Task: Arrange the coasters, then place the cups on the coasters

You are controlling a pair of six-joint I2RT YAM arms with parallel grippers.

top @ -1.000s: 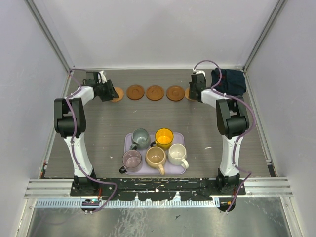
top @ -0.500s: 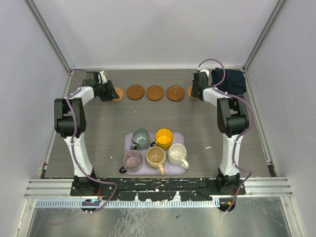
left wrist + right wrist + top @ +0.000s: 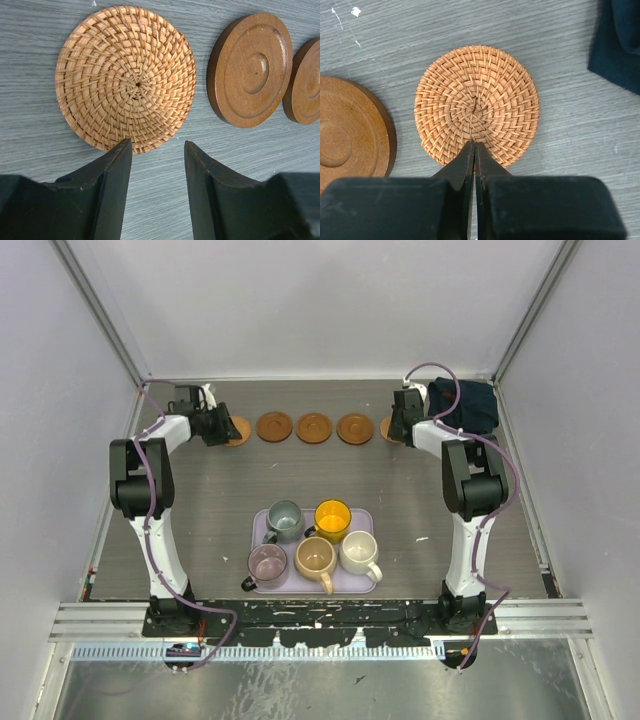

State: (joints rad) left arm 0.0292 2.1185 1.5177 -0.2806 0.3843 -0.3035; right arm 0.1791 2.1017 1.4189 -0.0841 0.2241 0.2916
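Five coasters (image 3: pixel 313 427) lie flat in a row across the far part of the table (image 3: pixel 220 495), each apart from the next. The middle three are orange-brown wood discs with a darker rim, a turned ring and a shallow dish in the centre. The two end ones are woven from pale tan straw, the weave spiralling out from a small central knot.

The left gripper (image 3: pixel 157 192) hangs over the near edge of the left woven coaster (image 3: pixel 125 75). Its jaws are partly apart with only bare table between them. A wood disc (image 3: pixel 250 70) lies just beside that coaster, not touching it.

The right gripper (image 3: pixel 474 152) has its fingers pressed together into one thin point over the near edge of the right woven coaster (image 3: pixel 477 110), gripping nothing. Whether the tip touches the weave cannot be told. A dark blue cloth (image 3: pixel 620 45) lies near this coaster on its far-right side.

The cups (image 3: pixel 316 558) stand upright on a lavender tray (image 3: pixel 290 585) in the near middle of the table, well apart from the coasters. Grey-green and yellow are in the back row. Translucent pinkish-purple, tan and cream white are in front.
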